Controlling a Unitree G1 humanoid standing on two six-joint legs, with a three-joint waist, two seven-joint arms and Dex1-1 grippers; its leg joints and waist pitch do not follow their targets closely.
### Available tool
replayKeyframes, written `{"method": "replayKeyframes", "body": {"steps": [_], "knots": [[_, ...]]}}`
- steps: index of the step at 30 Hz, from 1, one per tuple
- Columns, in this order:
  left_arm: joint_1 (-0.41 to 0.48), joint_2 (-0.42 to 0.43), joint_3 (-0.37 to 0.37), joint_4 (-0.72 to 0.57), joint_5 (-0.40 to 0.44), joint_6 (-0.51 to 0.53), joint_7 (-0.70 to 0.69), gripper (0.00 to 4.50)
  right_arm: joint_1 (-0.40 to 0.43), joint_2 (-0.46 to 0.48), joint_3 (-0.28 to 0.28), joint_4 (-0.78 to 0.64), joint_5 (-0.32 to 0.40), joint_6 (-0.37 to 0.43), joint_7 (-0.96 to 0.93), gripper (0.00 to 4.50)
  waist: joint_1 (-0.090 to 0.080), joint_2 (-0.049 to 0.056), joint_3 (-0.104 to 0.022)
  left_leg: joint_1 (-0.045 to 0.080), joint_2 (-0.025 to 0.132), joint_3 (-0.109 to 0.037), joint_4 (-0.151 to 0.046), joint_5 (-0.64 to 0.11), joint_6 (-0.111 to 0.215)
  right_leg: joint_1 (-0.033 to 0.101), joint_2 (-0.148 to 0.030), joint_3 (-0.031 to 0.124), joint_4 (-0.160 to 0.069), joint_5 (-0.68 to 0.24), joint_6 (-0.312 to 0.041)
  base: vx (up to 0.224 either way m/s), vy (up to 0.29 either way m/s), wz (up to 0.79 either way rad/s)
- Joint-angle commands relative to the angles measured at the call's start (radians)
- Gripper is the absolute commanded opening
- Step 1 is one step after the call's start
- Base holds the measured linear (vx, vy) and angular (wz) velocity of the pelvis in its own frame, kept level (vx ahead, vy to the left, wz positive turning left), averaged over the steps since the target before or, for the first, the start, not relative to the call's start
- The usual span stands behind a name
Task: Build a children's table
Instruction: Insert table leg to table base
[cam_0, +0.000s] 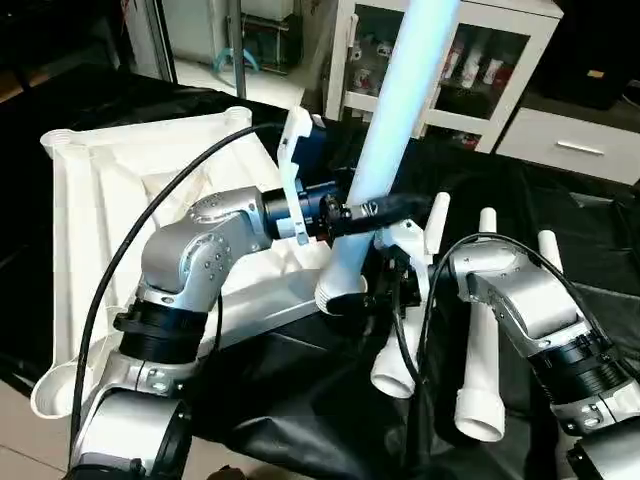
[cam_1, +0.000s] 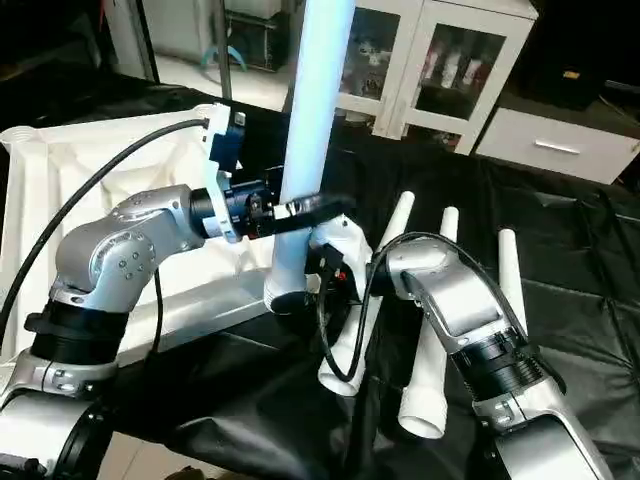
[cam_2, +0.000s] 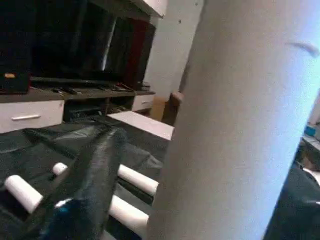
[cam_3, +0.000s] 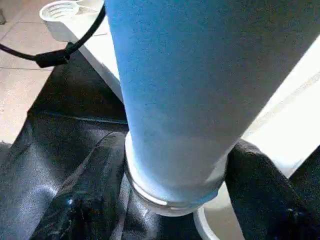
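The children's table top lies underside up on the black cloth at the left, its ribs and round corner sockets showing. One white leg stands tilted, with its wide end at the top's near right corner socket. My left gripper reaches around the leg at mid height; one black finger stands a little apart from the tube, so it is open. Low down, my right gripper is shut on the leg's base, a finger on each side. Three more legs lie side by side on the cloth to the right.
Black cloth covers the work surface. A black cable loops over my left arm and the table top. A white glass-door cabinet and a white drawer unit stand behind. Tiled floor lies beyond the cloth's edge.
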Motion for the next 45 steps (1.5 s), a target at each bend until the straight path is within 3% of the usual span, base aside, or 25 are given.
{"method": "replayKeyframes", "body": {"steps": [1, 8, 11, 12, 17, 23, 24, 26, 29, 30, 31, 33, 36, 41, 43, 45], "knots": [[-0.022, -0.005, 0.005, 0.006, -0.014, 0.008, 0.008, 3.42, -0.012, 0.0, -0.016, 0.003, -0.001, -0.011, -0.002, 2.68, 0.004, 0.006, -0.071, -0.001, 0.033, -0.007, -0.072, -0.097, 0.026, 0.068, -0.074, 0.046, -0.067, -0.143, -0.221, 0.0, 0.0, 0.0], [-0.019, -0.001, 0.034, -0.004, -0.041, 0.035, 0.018, 2.82, -0.026, 0.008, -0.031, 0.009, 0.009, -0.011, -0.008, 2.68, 0.003, 0.007, -0.071, -0.001, 0.032, -0.007, -0.072, -0.098, 0.025, 0.068, -0.074, 0.045, -0.067, -0.143, -0.223, 0.0, 0.0, 0.0], [-0.039, 0.0, 0.056, 0.025, -0.022, 0.002, 0.048, 2.51, -0.039, 0.011, -0.037, 0.018, 0.008, -0.019, -0.014, 2.68, 0.003, 0.014, -0.072, 0.0, 0.032, -0.008, -0.072, -0.098, 0.023, 0.068, -0.073, 0.045, -0.065, -0.13, -0.229, 0.0, 0.0, 0.0], [-0.043, -0.001, 0.06, 0.031, -0.015, -0.007, 0.057, 2.4, -0.041, 0.011, -0.038, 0.02, 0.007, -0.021, -0.016, 2.68, 0.002, 0.011, -0.072, 0.0, 0.031, -0.007, -0.072, -0.099, 0.022, 0.068, -0.072, 0.044, -0.066, -0.127, -0.228, 0.0, 0.0, 0.0], [-0.106, -0.005, 0.102, 0.106, 0.019, -0.071, 0.132, 2.1, -0.057, 0.014, -0.048, 0.029, 0.008, -0.032, -0.025, 2.67, 0.004, 0.011, -0.074, 0.001, 0.031, -0.009, -0.071, -0.088, 0.025, 0.071, -0.072, 0.044, -0.064, -0.111, -0.227, 0.0, 0.0, 0.0], [-0.133, 0.006, 0.127, 0.09, 0.002, -0.046, 0.16, 1.9, -0.077, 0.026, -0.071, 0.036, 0.01, -0.046, -0.05, 2.67, 0.004, 0.015, -0.075, 0.0, 0.032, -0.008, -0.07, -0.08, 0.026, 0.071, -0.073, 0.043, -0.059, -0.068, -0.249, 0.0, 0.0, 0.0], [-0.133, 0.008, 0.128, 0.081, 0.0, -0.035, 0.168, 1.89, -0.083, 0.032, -0.085, 0.039, 0.021, -0.041, -0.055, 3.02, 0.004, 0.016, -0.075, 0.0, 0.032, -0.008, -0.07, -0.088, 0.024, 0.073, -0.075, 0.044, -0.059, -0.074, -0.251, 0.0, 0.0, 0.0], [-0.14, 0.012, 0.132, 0.078, 0.017, -0.015, 0.22, 1.88, -0.1, 0.046, -0.117, 0.044, 0.05, -0.018, -0.064, 3.37, 0.002, 0.017, -0.074, 0.001, 0.033, -0.008, -0.071, -0.1, 0.02, 0.07, -0.073, 0.043, -0.06, -0.085, -0.254, 0.0, 0.0, 0.0], [-0.155, 0.016, 0.138, 0.089, 0.033, -0.003, 0.271, 1.87, -0.117, 0.05, -0.137, 0.048, 0.07, 0.014, -0.072, 3.49, 0.002, 0.017, -0.072, 0.001, 0.031, -0.009, -0.07, -0.111, 0.013, 0.072, -0.073, 0.043, -0.065, -0.129, -0.231, 0.0, 0.0, 0.0], [-0.166, 0.02, 0.14, 0.097, 0.043, 0.009, 0.294, 1.85, -0.135, 0.055, -0.155, 0.064, 0.075, 0.035, -0.094, 3.73, 0.004, 0.018, -0.071, 0.001, 0.03, -0.009, -0.071, -0.108, 0.011, 0.071, -0.073, 0.044, -0.066, -0.139, -0.225, 0.0, 0.0, 0.0], [-0.167, 0.02, 0.14, 0.098, 0.044, 0.01, 0.296, 1.84, -0.136, 0.055, -0.156, 0.065, 0.076, 0.037, -0.096, 3.78, 0.003, 0.019, -0.074, 0.003, 0.03, -0.01, -0.071, -0.091, 0.009, 0.07, -0.071, 0.043, -0.062, -0.117, -0.227, 0.0, 0.0, 0.0], [-0.202, 0.024, 0.155, 0.111, 0.064, 0.052, 0.371, 1.84, -0.219, 0.083, -0.238, 0.155, 0.096, 0.142, -0.208, 3.87, -0.001, 0.022, -0.077, 0.004, 0.029, -0.01, -0.071, -0.073, 0.005, 0.067, -0.068, 0.043, -0.055, -0.083, -0.24, 0.0, 0.0, 0.0], [-0.211, 0.024, 0.156, 0.111, 0.069, 0.061, 0.391, 1.84, -0.234, 0.089, -0.256, 0.164, 0.115, 0.177, -0.215, 4.21, 0.006, 0.02, -0.073, 0.002, 0.028, -0.008, -0.069, -0.076, 0.001, 0.069, -0.071, 0.043, -0.06, -0.077, -0.243, 0.0, 0.0, 0.0], [-0.216, 0.018, 0.158, 0.105, 0.074, 0.069, 0.433, 1.84, -0.251, 0.109, -0.293, 0.142, 0.184, 0.293, -0.23, 4.23, 0.008, 0.021, -0.076, 0.0, 0.028, -0.009, -0.069, -0.057, 0.009, 0.073, -0.07, 0.041, -0.055, -0.029, -0.253, 0.0, 0.0, 0.0], [-0.225, 0.009, 0.167, 0.124, 0.08, 0.057, 0.46, 1.84, -0.251, 0.125, -0.301, 0.119, 0.205, 0.37, -0.247, 4.23, 0.01, 0.02, -0.075, 0.0, 0.028, -0.009, -0.07, -0.069, 0.003, 0.073, -0.072, 0.041, -0.059, -0.054, -0.249, 0.0, 0.0, 0.0], [-0.226, 0.007, 0.169, 0.128, 0.08, 0.055, 0.465, 1.84, -0.249, 0.132, -0.303, 0.112, 0.211, 0.389, -0.253, 4.23, 0.011, 0.02, -0.075, 0.0, 0.029, -0.01, -0.071, -0.076, -0.005, 0.073, -0.074, 0.041, -0.06, -0.074, -0.242, 0.0, 0.0, 0.0]]}}
